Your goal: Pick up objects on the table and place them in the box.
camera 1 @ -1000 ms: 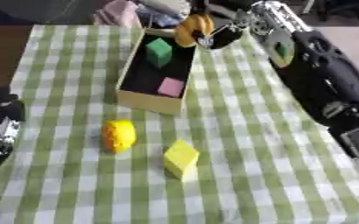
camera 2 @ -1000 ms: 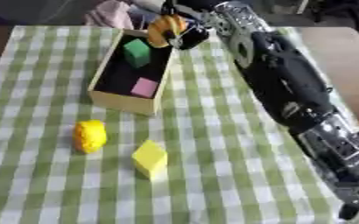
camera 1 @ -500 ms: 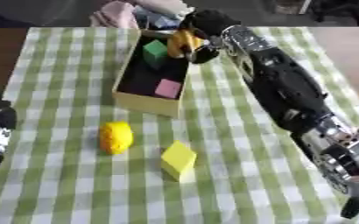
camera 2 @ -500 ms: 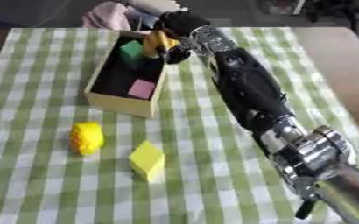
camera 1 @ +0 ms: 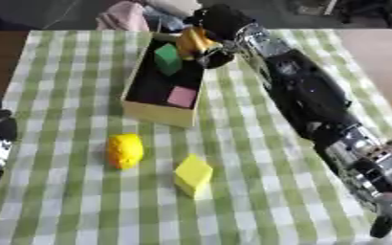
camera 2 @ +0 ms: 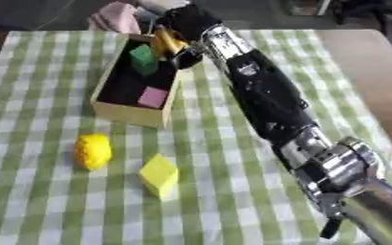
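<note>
Reaching over the far end of the box, the right hand has its fingers curled around a yellow-orange object above the green block.

**Camera placement: head stereo pair**

Both your eye views look steeply down from the head onto the checked tablecloth, facing its far edge. They share nearly everything: the box, the right arm. Your right eye sits slightly aside, shifting objects leftward.
</note>
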